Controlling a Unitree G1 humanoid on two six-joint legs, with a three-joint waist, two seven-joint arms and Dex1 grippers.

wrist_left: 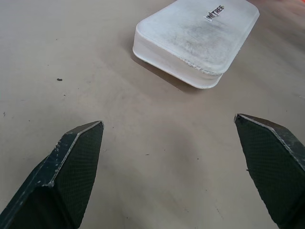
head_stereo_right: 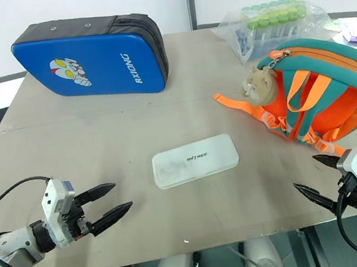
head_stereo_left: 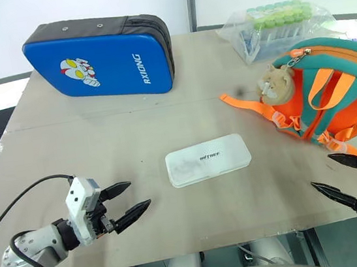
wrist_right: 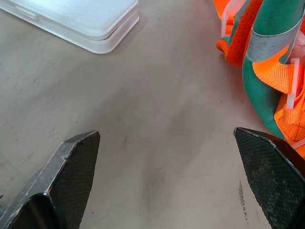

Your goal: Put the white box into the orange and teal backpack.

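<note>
The left pincer (head_stereo_left: 132, 199) hangs low over the near left part of the tan tabletop (head_stereo_left: 101, 144), its two black fingers spread wide with nothing between them and nothing touched. The right pincer (head_stereo_left: 330, 175) mirrors it at the near right edge, fingers likewise spread wide and empty, its tips pointing inward toward the middle of the tabletop.

Between the two, well apart from both, the white box (head_stereo_left: 207, 159) lies flat at the centre of the tabletop. It is a shallow, rounded-corner plastic case, closed, with a line of small dark lettering on its lid and a faint grey smudging across the top; the left wrist view shows a seam running round its side (wrist_left: 200, 36).

The orange and teal backpack (head_stereo_left: 331, 90) lies on its side at the right of the tabletop, near the right pincer but not touching it. Its body is orange with teal trim, orange straps trail from it toward the centre, and a tan plush animal charm (head_stereo_left: 276, 84) lies against its front.

At the far left lies a blue padded case (head_stereo_left: 99, 58) with a cartoon figure, and at the far right, behind the backpack, a clear plastic bag (head_stereo_left: 276, 25) holding green-capped items.
</note>
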